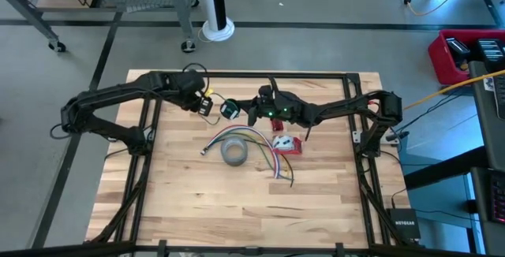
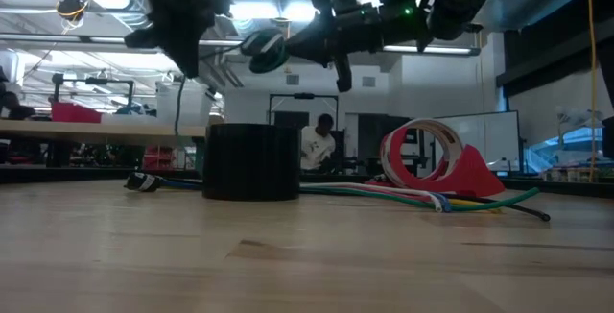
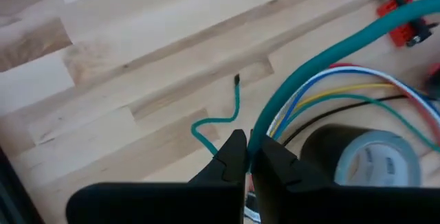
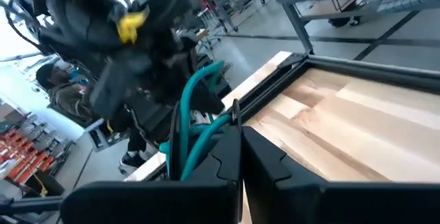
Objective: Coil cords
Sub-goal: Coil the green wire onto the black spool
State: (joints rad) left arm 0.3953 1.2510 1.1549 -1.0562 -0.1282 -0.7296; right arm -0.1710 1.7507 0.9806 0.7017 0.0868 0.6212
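Note:
The green cord [image 1: 229, 109] is wound into a small ring held in the air over the table's far middle, between my two grippers. My left gripper [image 1: 211, 106] is shut on the cord [image 3: 323, 52] and slants downward. My right gripper [image 1: 241, 109] reaches in level from the table's right and is shut on the ring's loops [image 4: 196, 107]. In the low view the ring [image 2: 266, 52] hangs high above the tabletop. My left gripper [image 3: 249, 157] pinches the cord [image 3: 258, 131] between its two fingers, a short way from one end, slanting down from above. A short tail ending in a dark plug [image 3: 236, 80] hangs past the fingers, clear of the table. My right gripper [image 4: 240, 136] pinches several turns of the cord's ring [image 4: 206, 131] between its two fingers. The fingers lie level and come from the table's right. The ring is lifted clear of the table.
Below the grippers lie a grey tape roll [image 1: 234, 151], a fan of coloured wires [image 1: 264, 143] and a red tape dispenser [image 1: 286, 144]. The near half of the wooden table [image 1: 237, 210] is bare. A person [image 2: 318, 145] sits far behind the table.

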